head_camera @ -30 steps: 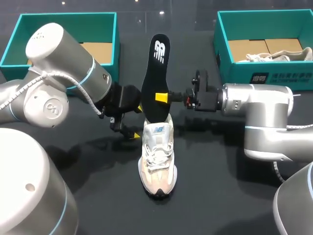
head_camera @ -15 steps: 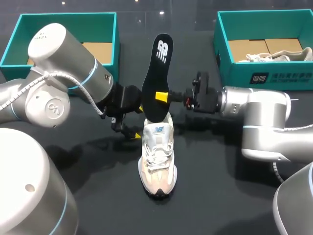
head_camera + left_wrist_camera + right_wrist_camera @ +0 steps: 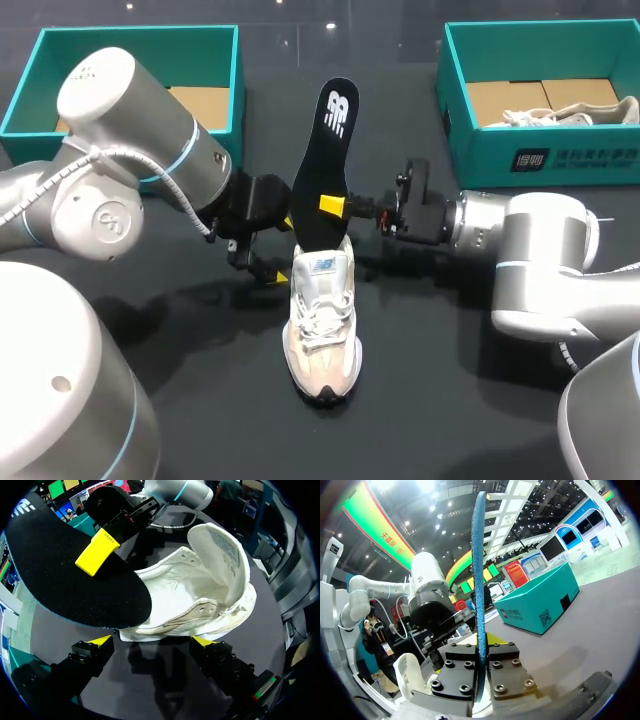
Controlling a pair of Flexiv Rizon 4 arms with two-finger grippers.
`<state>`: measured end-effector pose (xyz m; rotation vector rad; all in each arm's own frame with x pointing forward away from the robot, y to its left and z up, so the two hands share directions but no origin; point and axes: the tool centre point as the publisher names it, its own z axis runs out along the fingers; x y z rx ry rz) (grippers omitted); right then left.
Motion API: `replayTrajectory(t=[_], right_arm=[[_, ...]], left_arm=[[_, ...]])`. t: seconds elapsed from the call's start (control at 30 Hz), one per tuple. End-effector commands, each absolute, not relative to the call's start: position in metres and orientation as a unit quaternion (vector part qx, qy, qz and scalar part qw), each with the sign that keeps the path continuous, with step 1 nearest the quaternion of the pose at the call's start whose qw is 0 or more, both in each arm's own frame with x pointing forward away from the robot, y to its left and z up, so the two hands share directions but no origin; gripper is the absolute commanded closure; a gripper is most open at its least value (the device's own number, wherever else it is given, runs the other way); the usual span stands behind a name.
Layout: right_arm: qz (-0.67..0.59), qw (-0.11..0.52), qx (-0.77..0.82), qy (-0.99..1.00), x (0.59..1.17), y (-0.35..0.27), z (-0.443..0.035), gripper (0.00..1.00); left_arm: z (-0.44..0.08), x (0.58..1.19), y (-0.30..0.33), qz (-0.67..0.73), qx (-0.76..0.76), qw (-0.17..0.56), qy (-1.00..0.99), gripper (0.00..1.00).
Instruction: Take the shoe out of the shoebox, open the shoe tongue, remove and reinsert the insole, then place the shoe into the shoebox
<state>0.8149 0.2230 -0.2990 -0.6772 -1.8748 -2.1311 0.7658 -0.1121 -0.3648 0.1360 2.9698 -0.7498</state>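
Observation:
A white and beige shoe (image 3: 322, 320) stands on the black table, heel toward the far side, its tongue (image 3: 222, 542) pulled open. The black insole (image 3: 326, 165) stands nearly upright over the heel opening, its lower end at the shoe's collar. My right gripper (image 3: 336, 206) is shut on the insole's middle; in the right wrist view the insole (image 3: 479, 575) shows edge-on between the clamped fingers of that gripper (image 3: 481, 666). My left gripper (image 3: 283, 250) is open beside the heel, its yellow tips both to the left of the shoe (image 3: 200, 600) without touching; the gripper (image 3: 151, 642) holds nothing.
A teal shoebox (image 3: 225, 60) sits at the far left. A second teal shoebox (image 3: 470, 140) at the far right holds another shoe (image 3: 570, 112). My left arm (image 3: 427, 605) is just beyond the insole in the right wrist view.
My right gripper has dipped slightly with the insole, whose top end has moved a little right and down. The left arm and shoe have stayed put.

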Motion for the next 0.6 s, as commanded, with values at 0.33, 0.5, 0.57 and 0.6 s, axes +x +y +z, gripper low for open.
replayTrajectory(t=[0.33,0.5,0.57,0.6], right_arm=[[-0.723,0.101,-0.237,-0.641,0.805,0.221,-0.301,1.00],[-0.718,0.102,-0.242,-0.644,0.803,0.223,-0.305,1.00],[-0.716,0.103,-0.244,-0.645,0.802,0.224,-0.307,1.00],[-0.715,0.103,-0.246,-0.646,0.802,0.225,-0.308,1.00]], left_arm=[[-0.365,0.765,-0.112,-0.244,0.044,0.039,0.968,0.00],[-0.365,0.765,-0.112,-0.244,0.044,0.039,0.968,0.00],[-0.365,0.765,-0.112,-0.244,0.044,0.039,0.968,0.00],[-0.365,0.765,-0.112,-0.244,0.044,0.039,0.968,0.00]])
